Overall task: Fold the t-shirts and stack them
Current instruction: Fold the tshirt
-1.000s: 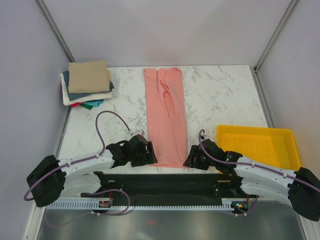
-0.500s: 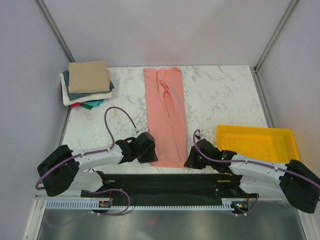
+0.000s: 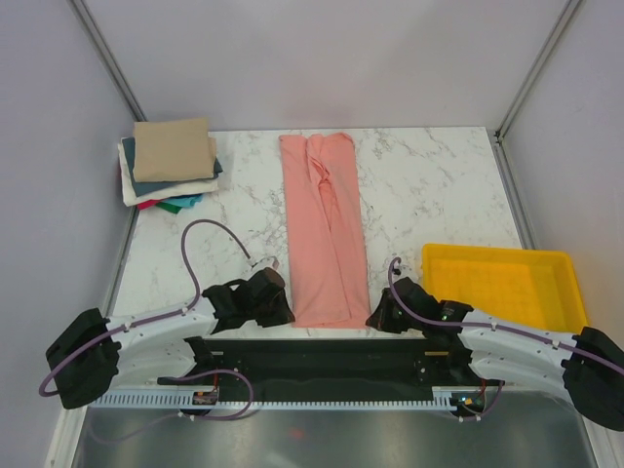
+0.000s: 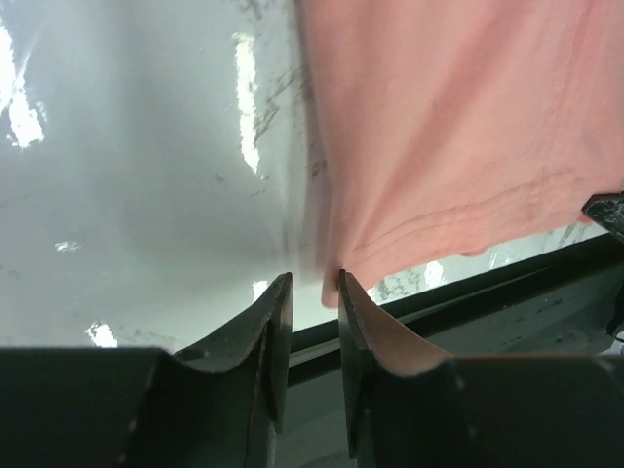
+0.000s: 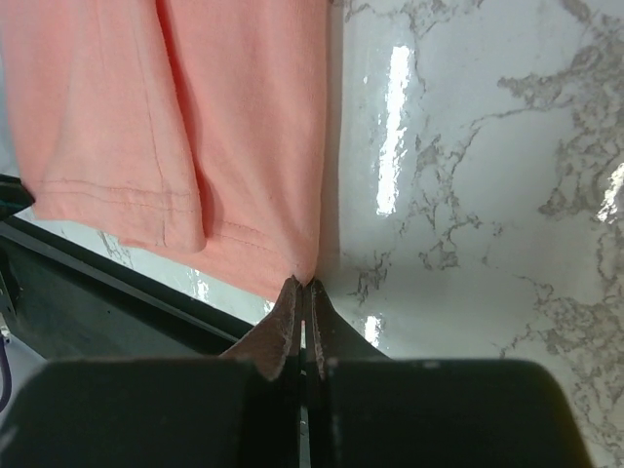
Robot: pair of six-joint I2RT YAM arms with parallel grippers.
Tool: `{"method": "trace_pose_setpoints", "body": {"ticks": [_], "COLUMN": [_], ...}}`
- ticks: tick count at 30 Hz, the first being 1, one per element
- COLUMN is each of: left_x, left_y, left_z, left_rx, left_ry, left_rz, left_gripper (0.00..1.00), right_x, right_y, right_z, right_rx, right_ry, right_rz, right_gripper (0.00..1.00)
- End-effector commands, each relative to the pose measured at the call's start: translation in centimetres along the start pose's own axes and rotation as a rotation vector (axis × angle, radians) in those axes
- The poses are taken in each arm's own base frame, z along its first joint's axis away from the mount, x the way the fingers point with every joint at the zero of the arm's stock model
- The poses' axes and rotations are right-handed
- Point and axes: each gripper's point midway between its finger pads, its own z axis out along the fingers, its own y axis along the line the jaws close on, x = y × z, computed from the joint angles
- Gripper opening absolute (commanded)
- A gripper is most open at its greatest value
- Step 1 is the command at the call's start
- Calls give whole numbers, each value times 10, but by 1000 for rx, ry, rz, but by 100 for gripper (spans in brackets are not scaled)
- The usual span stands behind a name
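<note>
**Both grippers at the hem for the crosswise fold**

At the near edge of the table, the salmon-pink t-shirt lies flat as a long, narrow strip. It is already folded lengthwise and runs from the far side straight back toward the arm bases. Its hem sits just short of the table's near rim, with one gripper at each hem corner.

The left gripper has its fingers a narrow gap apart. The hem's left corner sits right at that gap and touches one fingertip, but the jaws do not look clamped on it. The right gripper has its fingers pressed together with only a hairline slit between them. The hem's right corner runs straight into the tips, so it appears to be pinched there.

The stack of folded t-shirts waits at the far left corner, tan on top, with white, teal, green and red edges showing beneath. The yellow tray sits to the right, well apart from the cloth.

The step in hand looks like taking hold of the hem for the crosswise fold. The next move calls for the left fingers to close fully on their corner. Both arms should then lift together and carry the hem away toward the collar end. They need to keep level and evenly spaced so the strip doubles over squarely, without twisting or dragging the lower layer.
</note>
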Motion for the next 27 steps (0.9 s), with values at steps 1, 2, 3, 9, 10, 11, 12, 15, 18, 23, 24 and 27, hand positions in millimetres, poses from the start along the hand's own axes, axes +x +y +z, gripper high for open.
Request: {"method": "trace_pose_setpoints", "body": {"ticks": [1,2,3,9,10,11,12,15,18,23,24,27], "left_x": [13,13,14,9,5,4,3,3,4,12,13,17], "left_y": [19,19,19,6,1,-1,-4,-12,-19,-24,-30,-43], "left_z": [-4,-5,-5,-8,-10,-9,-8,-4,3,16,15,6], "left_rx": [-36,-29,-29,-5,7,10,14,36,50,57,73,78], "left_ry": [19,15,18,2,-7,-9,-8,0,9,46,48,38], "left_rz": [-54,-58,-60,-54,-55,-53,-50,-45,-38,-25,-19,17], "left_gripper": [34,39,51,61,62,63,63,61,53,14,2,2], "right_x": [7,8,7,9,9,8,9,10,10,8,6,1], "right_y": [-20,-20,-19,-20,-20,-20,-20,-20,-22,-18,-16,-16], "right_z": [0,0,0,1,1,1,1,1,2,-1,-2,-12], "right_rx": [64,62,58,58,58,57,56,56,57,39,31,36], "right_ry": [6,7,5,13,13,12,13,14,12,3,-4,-29], "right_rz": [4,6,8,1,0,-1,-1,-2,0,-5,-6,-4], "right_gripper": [0,0,0,0,0,0,0,0,0,0,0,0]}}
